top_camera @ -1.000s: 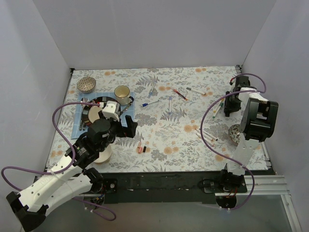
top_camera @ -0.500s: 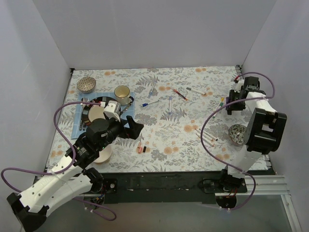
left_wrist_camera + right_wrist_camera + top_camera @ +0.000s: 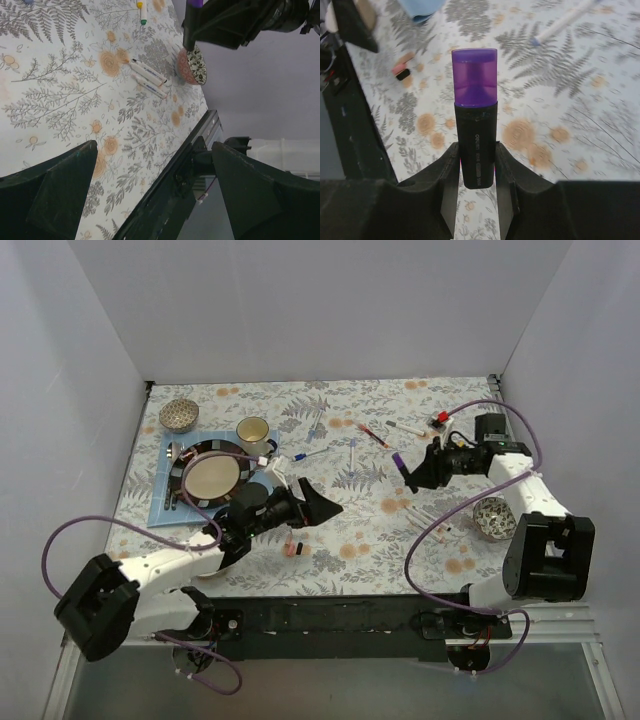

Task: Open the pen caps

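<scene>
The purple cap [image 3: 475, 75] is seated on the end of a black-barrelled marker [image 3: 476, 150]. Your right fingers [image 3: 449, 175] are clenched on that barrel from both sides, near the end away from the cap. They hold the marker up off the bench [image 3: 370, 540], right of centre, with the capped end pointing towards the left arm.

Your left fingers [image 3: 60, 185] are spread wide with nothing between them. They hover over the middle of the bench, facing the marker but well apart from it.

Just on the near side of the left fingers, a short pink piece [image 3: 290, 545] and a short black piece [image 3: 300, 549] lie close together on the bench. You cannot tell from here whether they are loose caps.

Two white pens [image 3: 432, 522] lie side by side near a small patterned bowl [image 3: 491, 517] on the right. Further back, a red-ended pen [image 3: 375, 435] and a blue-tipped pen [image 3: 310, 454] lie apart from each other.

On the left side, a dark-rimmed plate [image 3: 213, 474] rests on a blue mat [image 3: 160, 505], with a cup [image 3: 253, 430] just beyond it
</scene>
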`<move>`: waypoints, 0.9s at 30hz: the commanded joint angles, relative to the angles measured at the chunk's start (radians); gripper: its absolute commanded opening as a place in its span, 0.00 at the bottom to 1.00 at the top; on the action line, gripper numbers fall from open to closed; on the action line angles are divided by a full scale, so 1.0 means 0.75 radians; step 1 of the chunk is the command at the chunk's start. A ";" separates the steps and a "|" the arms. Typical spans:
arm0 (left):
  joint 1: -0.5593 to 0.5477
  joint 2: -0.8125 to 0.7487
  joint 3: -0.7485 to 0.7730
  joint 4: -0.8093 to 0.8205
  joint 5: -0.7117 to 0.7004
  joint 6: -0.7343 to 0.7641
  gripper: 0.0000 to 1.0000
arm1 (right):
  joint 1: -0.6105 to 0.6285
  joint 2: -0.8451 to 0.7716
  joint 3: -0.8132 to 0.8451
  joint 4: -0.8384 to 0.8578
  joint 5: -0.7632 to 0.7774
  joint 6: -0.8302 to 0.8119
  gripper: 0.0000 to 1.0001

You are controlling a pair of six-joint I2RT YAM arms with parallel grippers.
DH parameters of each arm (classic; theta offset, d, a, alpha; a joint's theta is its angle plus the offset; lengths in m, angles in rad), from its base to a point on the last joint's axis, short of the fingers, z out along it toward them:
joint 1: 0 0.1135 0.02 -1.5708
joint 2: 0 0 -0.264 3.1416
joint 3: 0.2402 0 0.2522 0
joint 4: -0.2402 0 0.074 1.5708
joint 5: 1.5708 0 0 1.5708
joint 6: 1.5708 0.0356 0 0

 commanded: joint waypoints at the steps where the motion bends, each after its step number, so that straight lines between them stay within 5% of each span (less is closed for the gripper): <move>1: -0.050 0.187 0.143 0.336 -0.046 -0.070 0.98 | 0.172 -0.035 -0.012 -0.085 -0.138 -0.167 0.01; 13: -0.179 0.637 0.560 0.107 -0.453 -0.125 0.72 | 0.319 -0.031 -0.016 -0.057 -0.039 -0.139 0.01; 27: -0.261 0.809 0.763 -0.071 -0.738 -0.086 0.38 | 0.342 -0.049 -0.033 -0.020 -0.007 -0.112 0.01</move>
